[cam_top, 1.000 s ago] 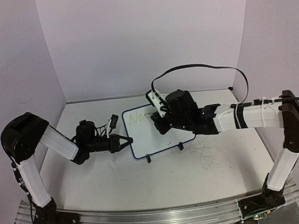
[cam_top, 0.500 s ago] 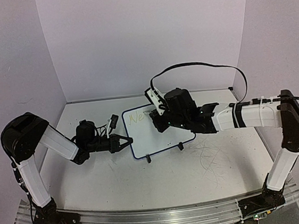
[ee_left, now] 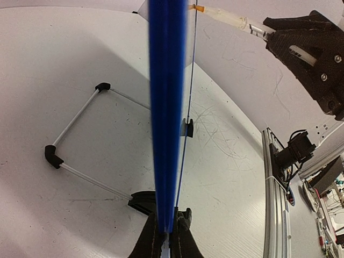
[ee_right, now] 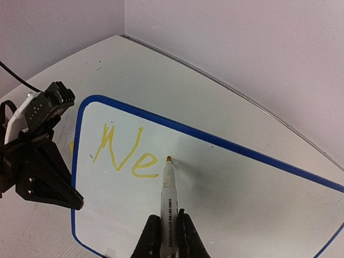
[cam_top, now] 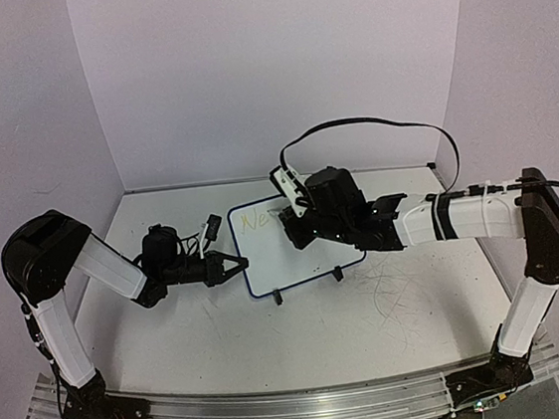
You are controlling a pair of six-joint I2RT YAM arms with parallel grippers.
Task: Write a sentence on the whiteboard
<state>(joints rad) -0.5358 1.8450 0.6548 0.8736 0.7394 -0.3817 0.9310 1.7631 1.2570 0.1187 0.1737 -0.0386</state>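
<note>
The whiteboard (cam_top: 270,260), white with a dark blue frame, stands tilted on two black feet mid-table. My left gripper (cam_top: 237,266) is shut on its left edge; the left wrist view shows that blue edge (ee_left: 166,107) running up from between the pinching jaws (ee_left: 167,228). My right gripper (ee_right: 168,223) is shut on a white marker (ee_right: 168,188), whose orange tip touches the board (ee_right: 242,199) just right of the yellow letters "Ne" (ee_right: 121,153), the start of the sentence. From above, the right gripper (cam_top: 295,230) hovers over the board's upper middle beside the lettering (cam_top: 253,220).
Thin grey scribble marks (cam_top: 398,292) cover the tabletop right of the board. The board's feet (cam_top: 279,296) and wire stand (ee_left: 75,140) rest on the table. Purple walls close in the back and sides. An aluminium rail (cam_top: 300,407) runs along the near edge.
The right arm with the marker has edged slightly left over the board. The left arm and the board have not moved.
</note>
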